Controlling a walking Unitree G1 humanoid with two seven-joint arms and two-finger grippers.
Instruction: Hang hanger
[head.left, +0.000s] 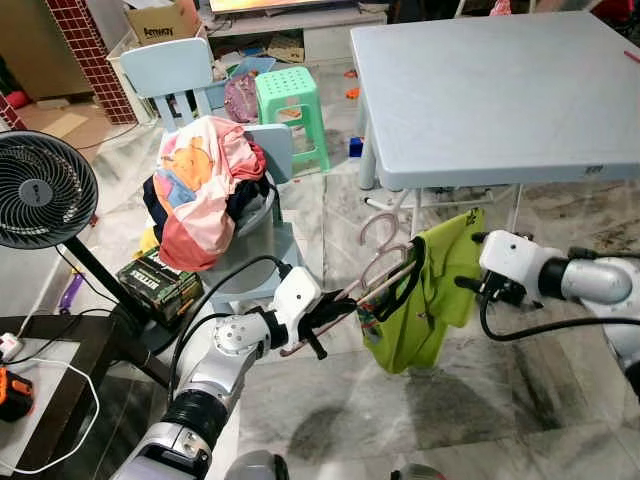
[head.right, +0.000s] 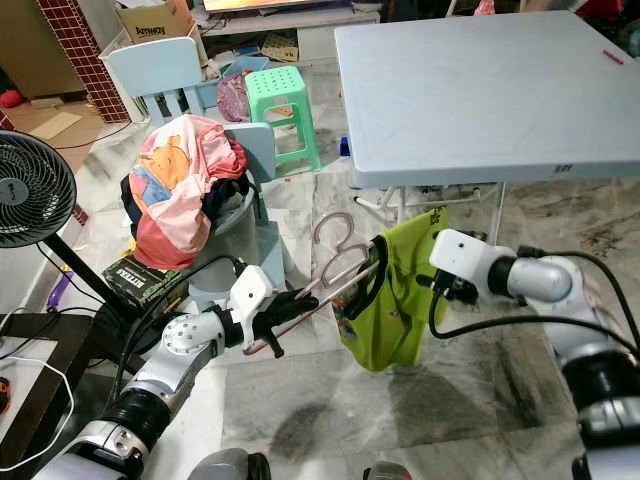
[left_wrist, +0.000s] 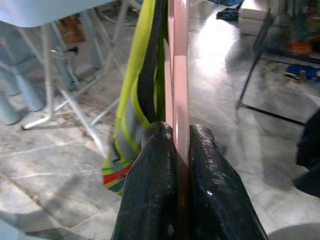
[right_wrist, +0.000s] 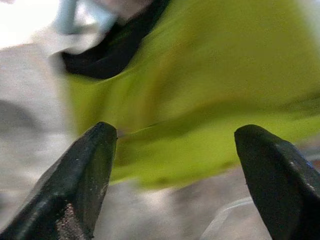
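Pink plastic clothes hanger (head.left: 375, 268) with a curled hook sits in mid-air above the marble floor (head.left: 420, 400), roughly at the centre of the head views, just in front of the near edge of the pale blue square table (head.left: 500, 90). Its hook points toward twelve o'clock, up at the table edge. A lime-green child's shirt with a dark collar (head.left: 425, 290) hangs from the hanger's far end and droops toward the floor.

The left gripper (head.left: 325, 318) comes in from seven o'clock and has its two black fingers (left_wrist: 150, 185) pressed together on the hanger's near end; in the left wrist view the pink bar runs straight out between them with the green fabric beside it.

The right gripper (right_wrist: 175, 165) reaches in from three o'clock, just beside the shirt, with its fingers spread wide apart and the blurred green cloth ahead of them, holding nothing.

At ten o'clock a pale blue child's chair (head.left: 265, 200) carries a heap of pink and orange clothes (head.left: 200, 190). A green plastic stool (head.left: 290, 105) stands at eleven o'clock, and a black floor fan (head.left: 40, 190) at nine o'clock.
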